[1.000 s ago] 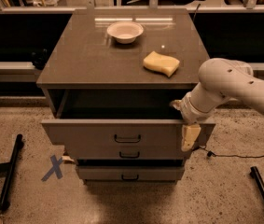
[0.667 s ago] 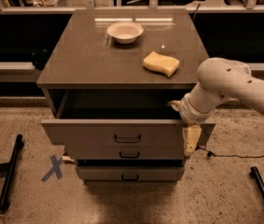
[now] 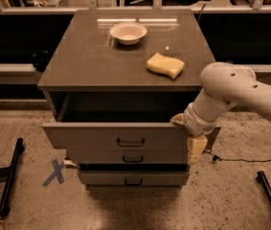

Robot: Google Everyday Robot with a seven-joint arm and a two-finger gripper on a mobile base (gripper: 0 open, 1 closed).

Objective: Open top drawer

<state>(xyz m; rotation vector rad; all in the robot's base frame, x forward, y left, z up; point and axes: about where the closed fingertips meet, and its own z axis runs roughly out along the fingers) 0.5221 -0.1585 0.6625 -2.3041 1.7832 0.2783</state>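
End effector (image 3: 188, 134) at right end of top drawer (image 3: 92, 136); it is not gripping yet. The drawer stands pulled out.

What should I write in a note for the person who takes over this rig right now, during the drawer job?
Pincer: low at the right end of the top drawer's front, with the arm coming in from the right. It is not gripping the front yet.
Top drawer: pulled well out of the cabinet, dark inside showing; its loop handle is free.
On the cabinet top: a bowl and a yellow sponge, both away from the arm.
Done: the drawer is open.
Left: probably only to pull further if full opening is wanted, then take the arm clear.
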